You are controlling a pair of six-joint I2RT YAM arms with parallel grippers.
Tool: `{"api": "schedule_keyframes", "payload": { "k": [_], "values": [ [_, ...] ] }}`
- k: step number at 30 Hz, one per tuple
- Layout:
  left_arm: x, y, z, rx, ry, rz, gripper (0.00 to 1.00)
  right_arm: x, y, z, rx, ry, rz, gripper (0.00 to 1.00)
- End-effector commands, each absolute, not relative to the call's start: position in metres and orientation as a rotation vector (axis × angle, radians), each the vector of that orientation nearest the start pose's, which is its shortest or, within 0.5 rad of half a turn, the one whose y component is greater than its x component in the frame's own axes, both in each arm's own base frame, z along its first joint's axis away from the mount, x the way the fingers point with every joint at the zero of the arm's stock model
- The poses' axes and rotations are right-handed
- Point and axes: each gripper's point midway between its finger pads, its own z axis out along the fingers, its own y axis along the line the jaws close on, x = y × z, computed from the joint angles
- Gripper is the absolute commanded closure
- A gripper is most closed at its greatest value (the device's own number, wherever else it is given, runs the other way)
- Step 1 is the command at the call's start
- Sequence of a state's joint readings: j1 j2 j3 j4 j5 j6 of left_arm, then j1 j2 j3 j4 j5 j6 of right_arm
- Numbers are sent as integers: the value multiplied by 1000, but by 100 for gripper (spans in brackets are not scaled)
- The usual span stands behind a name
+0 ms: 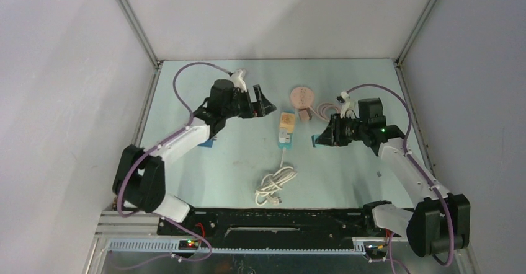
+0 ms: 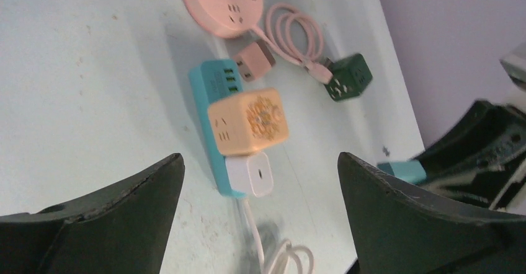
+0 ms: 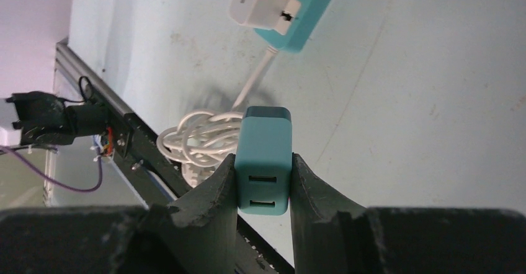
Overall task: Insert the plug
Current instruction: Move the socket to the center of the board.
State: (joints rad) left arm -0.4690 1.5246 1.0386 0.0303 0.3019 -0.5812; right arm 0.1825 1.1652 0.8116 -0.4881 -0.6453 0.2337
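Note:
My right gripper (image 3: 263,162) is shut on a teal plug (image 3: 263,156) with two USB slots facing the camera, held above the table. In the top view the plug (image 1: 317,141) hangs right of the teal power strip (image 1: 285,139). On the strip (image 2: 209,110) sit an orange cube adapter (image 2: 248,122) and a white charger (image 2: 250,175). My left gripper (image 2: 260,162) is open and holds nothing; it hovers at the strip's left (image 1: 265,102). The held plug (image 2: 402,170) shows at the right of the left wrist view.
A round pink power strip (image 2: 223,1) with its pink cable and small pink plug (image 2: 255,61) lies behind the teal strip. A dark green cube (image 2: 349,77) sits to their right. The strip's white cable is coiled (image 1: 275,186) toward the near edge.

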Motion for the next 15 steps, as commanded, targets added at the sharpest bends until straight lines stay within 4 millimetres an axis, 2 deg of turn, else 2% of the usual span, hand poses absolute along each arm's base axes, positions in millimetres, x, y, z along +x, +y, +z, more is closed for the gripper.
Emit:
{"api": "schedule_keyframes", "payload": {
  "k": [1, 10, 15],
  "values": [
    [311, -279, 183, 282, 2138, -1088, 5, 247, 177, 180, -382, 2222, 1100, 100],
    [224, -302, 216, 632, 1946, -1311, 7, 220, 200, 218, -627, 2013, 1250, 100],
    [191, -312, 231, 808, 1854, -1392, 11, 201, 219, 226, -781, 1934, 1305, 100]
  ]
}}
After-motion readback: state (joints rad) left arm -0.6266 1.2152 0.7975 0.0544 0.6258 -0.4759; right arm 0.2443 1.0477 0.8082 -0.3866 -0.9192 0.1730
